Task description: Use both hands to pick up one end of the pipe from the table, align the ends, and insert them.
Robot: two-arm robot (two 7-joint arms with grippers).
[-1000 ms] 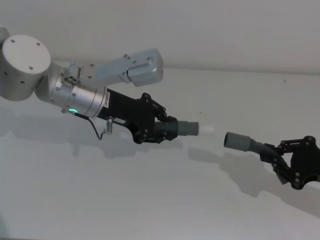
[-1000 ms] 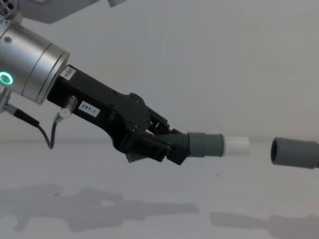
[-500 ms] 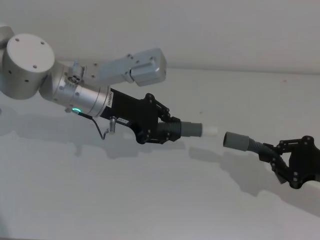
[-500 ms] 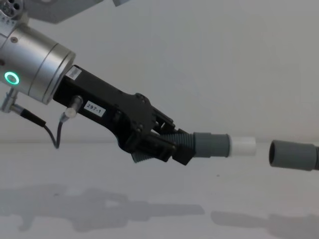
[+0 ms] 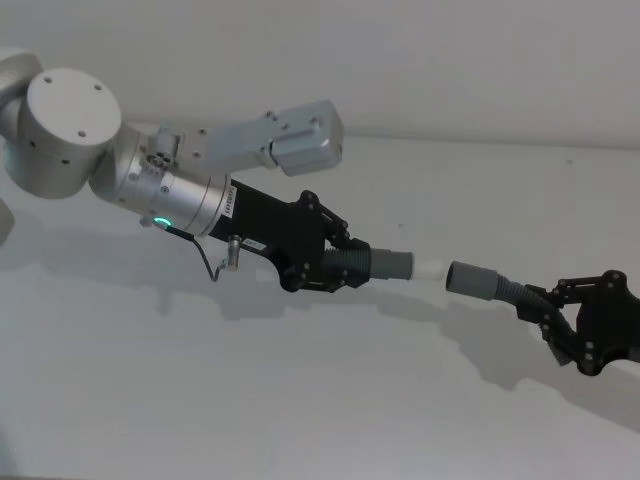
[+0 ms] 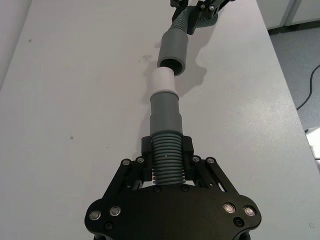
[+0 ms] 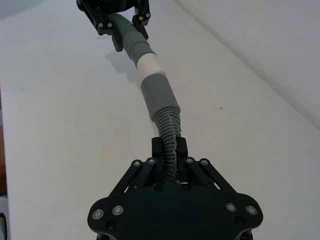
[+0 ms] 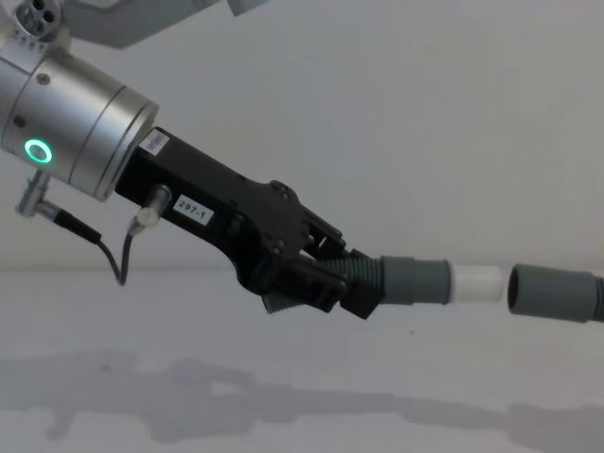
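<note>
Above the table (image 5: 300, 400), each pincer clamped on its pipe piece, hiding ribs: left pincer (image 5: 335, 268), right pincer (image 5: 555, 318).

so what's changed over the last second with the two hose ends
The left gripper, shut on its hose piece, has carried the white tip to the robot's right, toward the socket. The gap has shrunk to a sliver, but the tip is not yet inside. The right gripper has held its hose piece and socket about where they were, both pieces off the table.

White-tipped grey corrugated hose piece (image 5: 372, 266): held above worktop, tip just short of socket.
Dark-mouthed grey socket piece (image 5: 478, 281): facing it, aligned.
</note>
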